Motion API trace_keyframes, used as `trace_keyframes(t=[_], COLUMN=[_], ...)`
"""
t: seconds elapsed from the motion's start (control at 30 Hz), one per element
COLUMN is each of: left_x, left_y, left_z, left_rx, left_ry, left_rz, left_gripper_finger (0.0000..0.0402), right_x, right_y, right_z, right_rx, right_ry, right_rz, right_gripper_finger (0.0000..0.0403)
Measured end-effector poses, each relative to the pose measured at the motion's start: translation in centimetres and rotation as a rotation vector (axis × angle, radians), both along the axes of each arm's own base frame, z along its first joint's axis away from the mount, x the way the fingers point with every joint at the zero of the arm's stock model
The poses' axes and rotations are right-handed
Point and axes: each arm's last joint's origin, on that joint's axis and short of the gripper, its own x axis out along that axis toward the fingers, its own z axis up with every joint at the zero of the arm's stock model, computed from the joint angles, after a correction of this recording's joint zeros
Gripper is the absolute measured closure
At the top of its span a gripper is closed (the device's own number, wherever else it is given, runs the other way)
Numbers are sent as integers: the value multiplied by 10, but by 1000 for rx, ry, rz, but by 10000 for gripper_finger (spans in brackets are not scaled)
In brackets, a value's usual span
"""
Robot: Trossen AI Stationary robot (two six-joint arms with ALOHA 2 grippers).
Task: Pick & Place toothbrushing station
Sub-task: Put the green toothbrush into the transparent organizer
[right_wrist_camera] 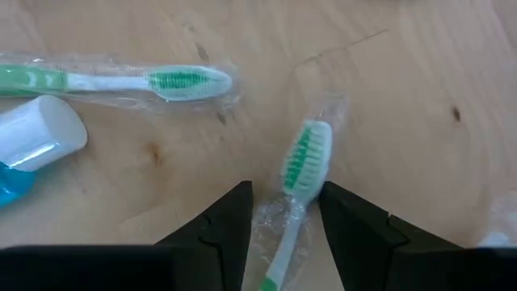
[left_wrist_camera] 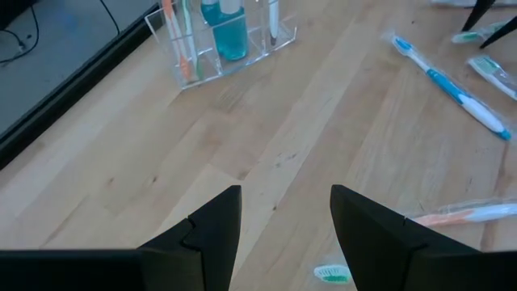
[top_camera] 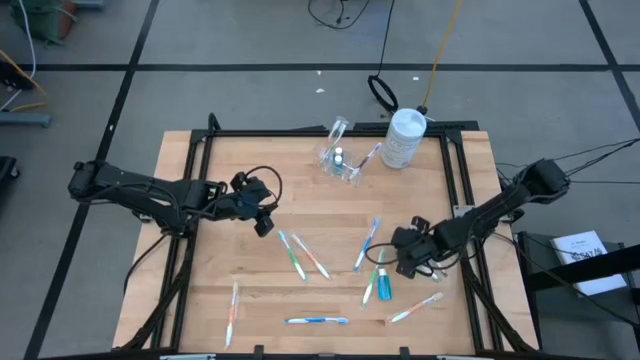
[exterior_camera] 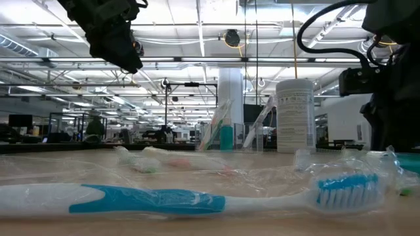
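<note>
1. The right gripper (right_wrist_camera: pixel 283 222) has its two dark fingers (right_wrist_camera: pixel 218 230) set on either side of the stem of a wrapped green-bristled toothbrush (right_wrist_camera: pixel 305 158), close against its wrapper; a firm grip cannot be confirmed.
2. Just beside lie a second green toothbrush (right_wrist_camera: pixel 153 81) and the white cap of a small bottle of blue liquid.
3. The left gripper (left_wrist_camera: pixel 284 234) hangs above bare wood, fingers (left_wrist_camera: pixel 214 230) spread apart and empty.
4. Beyond it stands the clear holder (left_wrist_camera: pixel 226 48), already carrying brushes and a blue bottle.
5. In the high view, that holder (top_camera: pixel 340 160) sits at the table's (top_camera: pixel 200 300) far edge, next to a white lidded bottle (top_camera: pixel 404 138).
6. Other wrapped toothbrushes, among them a blue-handled toothbrush (top_camera: pixel 316 321), lie scattered over the near half.
</note>
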Motion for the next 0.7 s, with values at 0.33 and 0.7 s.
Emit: trace_keyframes(t=[0.33, 0.7], left_x=[2, 8], left_y=[0, -1], left_z=[2, 8], left_rx=[2, 30], left_ry=[-34, -103], left_rz=[5, -33], left_gripper_finger=[204, 204], right_x=[5, 25], right_y=[3, -6], right_z=[5, 73], right_rx=[108, -19], right_ry=[-85, -712], right_rz=[-65, -4], right_gripper_finger=[371, 393])
